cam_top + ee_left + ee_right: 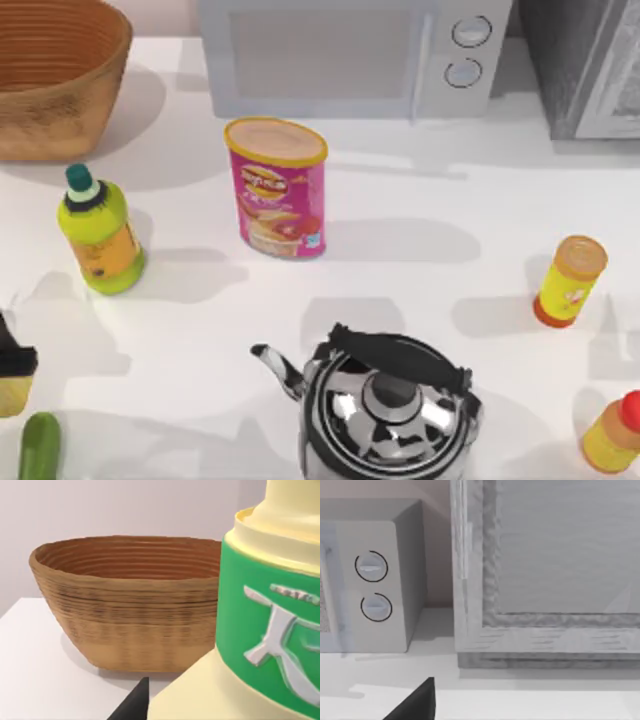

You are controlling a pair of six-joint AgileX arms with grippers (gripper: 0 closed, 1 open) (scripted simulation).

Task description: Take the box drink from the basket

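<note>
Looking down from above, the top view has the basket [60,90] at the far left corner of the table [450,260], to the left of a white microwave [340,55] that stands at the back. The left end effector [14,362] sits at the table's left edge, closed on the box drink [10,398], whose pale cream-yellow body shows just below the dark fingers, well apart from the basket and outside it. Between the two stands a lime-green bottle [98,235], a pink canister [278,190] is upright near the middle, a shiny kettle [385,410] fills the near centre, and a green vegetable [40,448] lies at the near left. Two small yellow bottles [570,282] stand at the right. In the left wrist view the box drink [265,630] is pressed close, its green label facing the camera, one dark fingertip [135,705] beside it and the basket [125,610] behind on the table. The right wrist view faces the microwave [370,580] and a grey cabinet [545,570]; the right end effector [415,705] shows as a dark wedge, and whether it is wide or narrow I cannot tell.
</note>
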